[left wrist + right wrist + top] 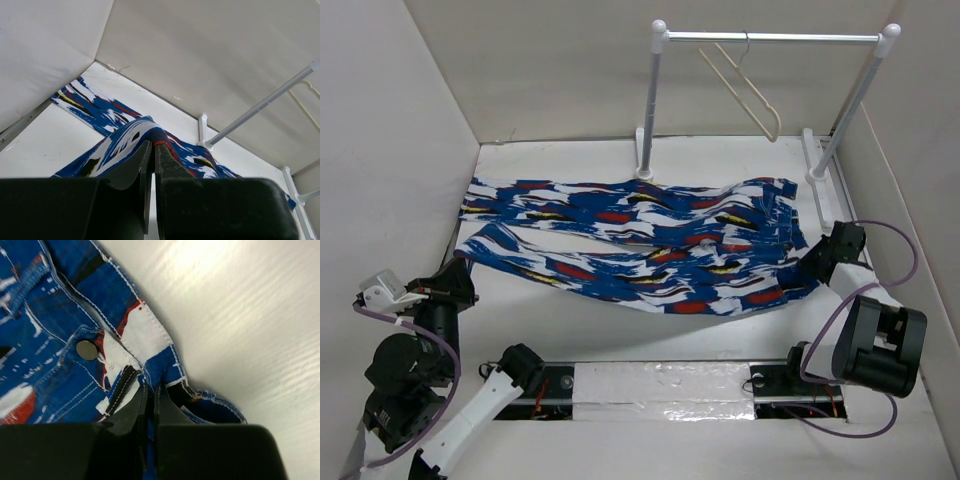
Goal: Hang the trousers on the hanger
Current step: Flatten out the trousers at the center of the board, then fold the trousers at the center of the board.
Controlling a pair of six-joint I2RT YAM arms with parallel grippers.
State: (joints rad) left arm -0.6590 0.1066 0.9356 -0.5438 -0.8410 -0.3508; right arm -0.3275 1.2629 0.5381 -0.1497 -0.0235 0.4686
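The blue streaked trousers (640,245) lie spread across the table, waist at the right, legs to the left. My left gripper (458,268) is shut on a leg hem, which shows pinched between its jaws in the left wrist view (150,135). My right gripper (817,262) is shut on the waistband; the right wrist view shows the band (150,340) with a metal button (87,349) and the jaws closed on its edge. The cream hanger (745,85) hangs by its hook from the rail at the back, also glimpsed in the left wrist view (305,100).
A white two-post rail stand (770,38) stands at the back, its right foot beside the waist, its left foot behind the legs. White walls (400,150) enclose the table on the left, back and right. The arm bases sit on a taped strip (660,385) at the near edge.
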